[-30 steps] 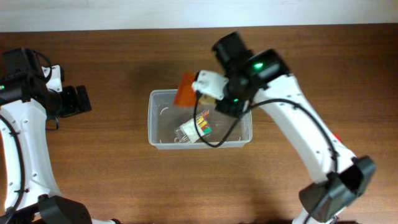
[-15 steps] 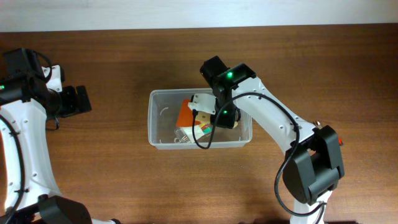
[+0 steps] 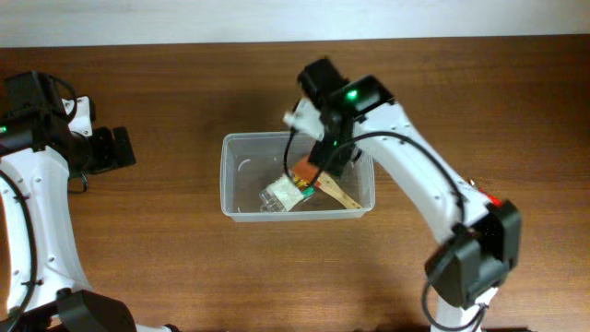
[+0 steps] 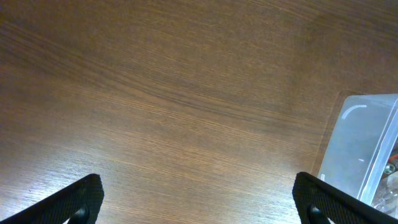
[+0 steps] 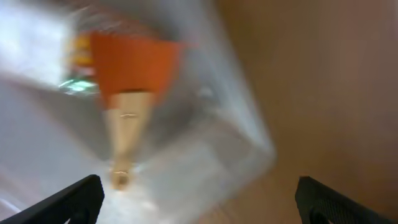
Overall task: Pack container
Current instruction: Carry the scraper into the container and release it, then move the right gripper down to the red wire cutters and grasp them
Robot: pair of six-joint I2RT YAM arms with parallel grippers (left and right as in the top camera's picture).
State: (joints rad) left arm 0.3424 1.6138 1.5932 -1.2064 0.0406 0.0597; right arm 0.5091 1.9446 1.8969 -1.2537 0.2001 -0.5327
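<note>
While the orange-headed, wooden-handled spatula (image 3: pixel 324 188) is lying in the clear, round-cornered plastic container (image 3: pixel 241 180) at mid-table beside a battery pack (image 3: pixel 281 195), the right gripper (image 5: pixel 199 202) is hovering above it, fingers spread wide and empty. Placing looks finished, so the next move is calling for a clean lift past the thick rim. The left gripper (image 4: pixel 199 202) is hanging likewise spread over the woodgrain table (image 4: pixel 155 112).

White arm links (image 3: pixel 422 175) — black joints (image 3: pixel 464 269), black cables (image 3: pixel 294 159), green status lights (image 3: pixel 352 93)

- The right wrist view is all blurred; the orange tool (image 5: pixel 134 65) has no sharp outline.
- In the left wrist view, the picture's right edge cuts off the container (image 4: pixel 364 149).
</note>
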